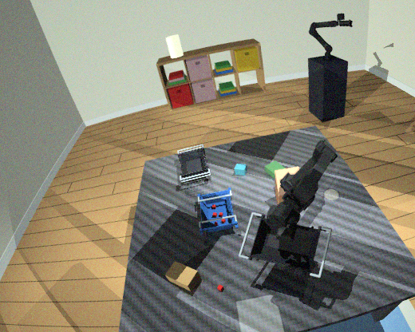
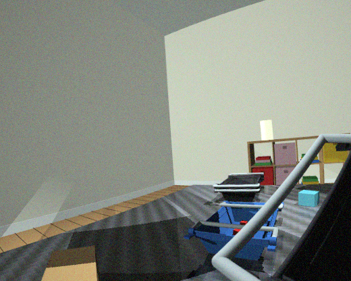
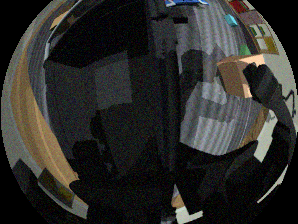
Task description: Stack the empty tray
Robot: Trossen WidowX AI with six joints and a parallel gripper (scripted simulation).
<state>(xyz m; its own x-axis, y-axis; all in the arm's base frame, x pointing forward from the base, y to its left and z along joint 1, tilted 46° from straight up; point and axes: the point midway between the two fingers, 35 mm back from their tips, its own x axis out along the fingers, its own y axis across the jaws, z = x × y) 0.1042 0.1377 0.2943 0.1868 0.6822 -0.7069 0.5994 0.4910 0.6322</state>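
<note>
The blue tray [image 1: 215, 230] [image 2: 225, 242] stands on the table with several small red blocks inside. Its near bar [image 1: 218, 220] [image 2: 231, 225] and far bar [image 1: 215, 196] [image 2: 241, 205] both lie across its top. My gripper [image 1: 289, 231] is shut on the wall of the empty black tray [image 1: 259, 239] [image 2: 333, 216] [image 3: 70, 90]. This tray is raised above the table, to the right of the blue tray in the top view, and looks tilted. Its wire bars stick out at its ends, the left one [image 1: 247, 235] [image 2: 275, 202] and the right one [image 1: 325, 252]. The fingertips are hidden in the dark.
Another black tray [image 1: 194, 164] [image 2: 239, 195] with wire bars stands behind the blue tray. A cyan cube [image 1: 240, 169] [image 2: 308, 198], a green block [image 1: 274, 168] and a peach box [image 3: 235, 77] are at the back. A tan box [image 1: 183, 275] [image 2: 71, 271] and a loose red block [image 1: 220, 287] are in front.
</note>
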